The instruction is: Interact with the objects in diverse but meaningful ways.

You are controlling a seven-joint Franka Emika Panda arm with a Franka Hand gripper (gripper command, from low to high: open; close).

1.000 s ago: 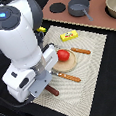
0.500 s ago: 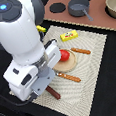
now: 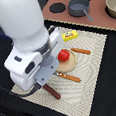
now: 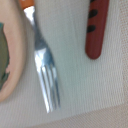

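Observation:
A red tomato [image 3: 64, 55] sits on a round beige plate [image 3: 70, 64] on the woven mat [image 3: 93, 71]. A yellow packet [image 3: 69, 35] lies behind it. An orange-handled fork [image 3: 70, 77] lies beside the plate; in the wrist view the fork [image 4: 45, 75] is close below, with the plate's rim [image 4: 11, 60] next to it. A red-brown sausage with black marks [image 4: 95, 30] lies beside the fork and also shows in the exterior view [image 3: 51, 91]. My gripper [image 3: 42, 81] hangs low over the fork and sausage; its fingers are hidden. The banana is out of view.
A grey long-handled saucepan [image 3: 78, 7] stands on a brown toy stove [image 3: 98, 18] at the back. A beige bowl [image 3: 112, 5] is at the back right. Another orange-handled utensil [image 3: 81, 51] lies on the exterior view's right of the tomato.
The arm has shifted slightly toward the exterior view's right, over the fork. The sausage has moved slightly; the other objects on the mat have not moved.

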